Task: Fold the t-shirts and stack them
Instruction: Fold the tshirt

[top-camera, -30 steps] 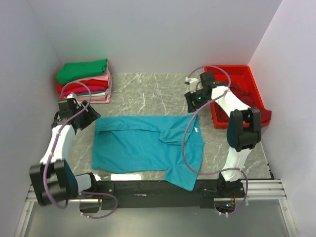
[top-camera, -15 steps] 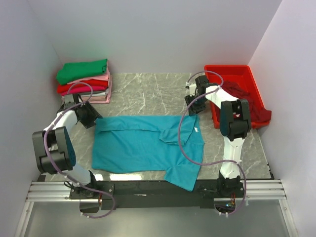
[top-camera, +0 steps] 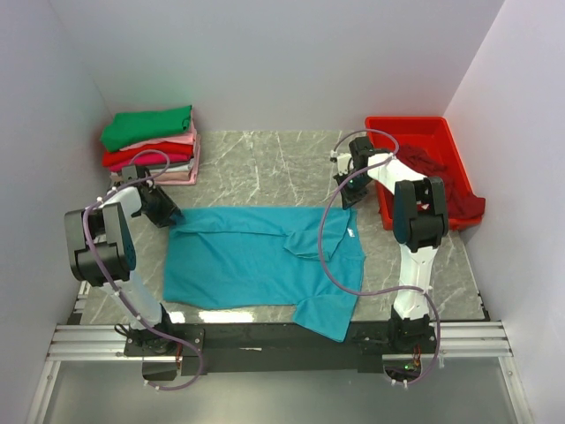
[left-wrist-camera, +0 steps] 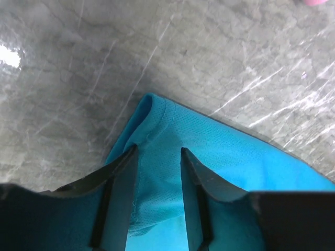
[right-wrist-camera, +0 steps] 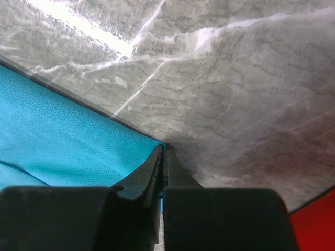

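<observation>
Both moved in: left hand (left-wrist-camera: 158, 154) straddles, right hand (right-wrist-camera: 163, 150) pinches teal-blue t-shirt (top-camera: 256, 261).

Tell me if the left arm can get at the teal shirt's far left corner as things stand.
Probably yes. The left gripper is open and straddles that corner of the teal shirt, which lies on the marble table. Nothing seems to be in the way.

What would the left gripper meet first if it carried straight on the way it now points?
The left gripper would meet the teal-blue t-shirt corner lying between its open fingers, probably with the table just beneath; depth is unclear.
</observation>
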{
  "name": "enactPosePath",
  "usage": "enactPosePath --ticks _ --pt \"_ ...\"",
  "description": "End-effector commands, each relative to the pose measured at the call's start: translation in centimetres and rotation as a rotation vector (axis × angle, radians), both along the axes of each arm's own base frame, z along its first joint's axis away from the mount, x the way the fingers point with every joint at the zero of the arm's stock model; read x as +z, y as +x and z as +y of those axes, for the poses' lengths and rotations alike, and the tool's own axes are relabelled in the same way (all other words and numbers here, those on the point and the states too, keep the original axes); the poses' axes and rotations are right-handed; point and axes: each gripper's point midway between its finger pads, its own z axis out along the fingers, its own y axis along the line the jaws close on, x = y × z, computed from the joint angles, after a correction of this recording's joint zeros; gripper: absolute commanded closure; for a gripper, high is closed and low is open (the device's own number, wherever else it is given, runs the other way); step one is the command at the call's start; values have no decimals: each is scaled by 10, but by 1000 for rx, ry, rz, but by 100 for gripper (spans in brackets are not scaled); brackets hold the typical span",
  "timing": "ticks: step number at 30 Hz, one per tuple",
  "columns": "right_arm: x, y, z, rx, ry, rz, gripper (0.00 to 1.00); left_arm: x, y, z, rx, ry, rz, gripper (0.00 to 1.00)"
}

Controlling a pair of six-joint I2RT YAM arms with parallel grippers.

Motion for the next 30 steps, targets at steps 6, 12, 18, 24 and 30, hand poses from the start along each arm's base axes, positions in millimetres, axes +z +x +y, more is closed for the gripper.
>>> enactPosePath --ticks 6,12,18,24,30 --pt "29 39 -1 19 18 -102 100 -2 7 20 26 108 19 57" --pt "48 89 3 13 10 -187 100 3 16 20 50 130 -6 57" --pt "72 146 7 20 -46 -334 100 8 23 22 100 142 -43 57" --pt "88 185 10 41 -163 -515 100 14 34 21 147 152 -84 57" --pt "130 207 19 4 -180 -669 45 75 42 26 187 185 -278 51"
